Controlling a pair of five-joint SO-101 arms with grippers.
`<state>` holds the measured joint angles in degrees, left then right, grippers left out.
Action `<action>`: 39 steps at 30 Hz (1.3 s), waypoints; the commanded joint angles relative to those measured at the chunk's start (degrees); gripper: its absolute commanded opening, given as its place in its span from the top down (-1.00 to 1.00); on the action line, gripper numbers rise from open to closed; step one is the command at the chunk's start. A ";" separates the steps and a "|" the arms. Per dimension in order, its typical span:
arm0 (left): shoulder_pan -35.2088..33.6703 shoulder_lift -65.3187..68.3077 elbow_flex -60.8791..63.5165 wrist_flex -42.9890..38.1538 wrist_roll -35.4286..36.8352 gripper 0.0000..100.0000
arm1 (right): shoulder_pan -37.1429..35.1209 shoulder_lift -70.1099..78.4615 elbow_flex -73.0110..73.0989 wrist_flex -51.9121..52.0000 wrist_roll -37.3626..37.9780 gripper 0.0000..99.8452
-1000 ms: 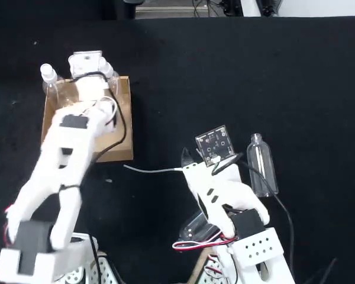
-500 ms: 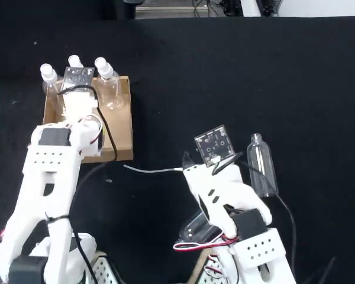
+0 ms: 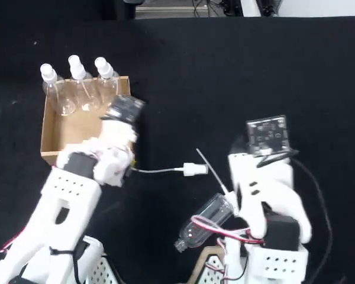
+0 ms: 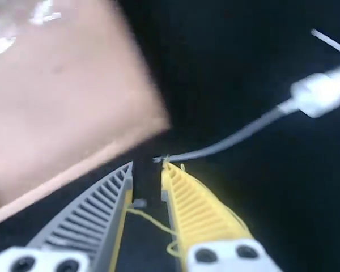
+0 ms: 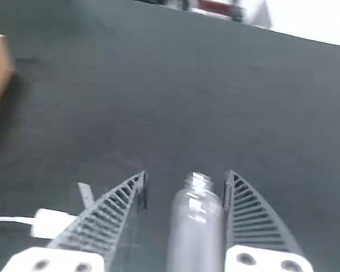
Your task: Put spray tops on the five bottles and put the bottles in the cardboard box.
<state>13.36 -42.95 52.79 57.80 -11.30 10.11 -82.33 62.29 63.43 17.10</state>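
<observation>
While right gripper (image 5: 185,174) is clasping the clear plastic bottle (image 3: 204,222), lower centre, left gripper (image 4: 147,164) is hovering by the tube of the white spray top (image 3: 195,170), mid-frame; grip: cannot tell. Capping step; next likely needing tube threaded into neck.

Even overhead light, soft shadows, glints on the bottle (image 3: 204,220).
</observation>
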 commanded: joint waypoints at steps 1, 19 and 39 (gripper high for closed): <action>9.27 0.09 0.13 -0.88 -1.23 0.54 | 12.75 -0.66 -2.95 -0.09 4.22 0.60; 38.55 11.16 0.48 -12.75 8.09 0.39 | 37.01 -0.66 -1.10 -4.40 9.76 0.60; 32.13 19.43 -0.57 -12.84 7.21 0.39 | 33.14 -0.66 2.42 -4.04 9.67 0.60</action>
<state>51.34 -24.92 51.38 44.00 -1.36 44.31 -82.33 65.36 60.79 26.51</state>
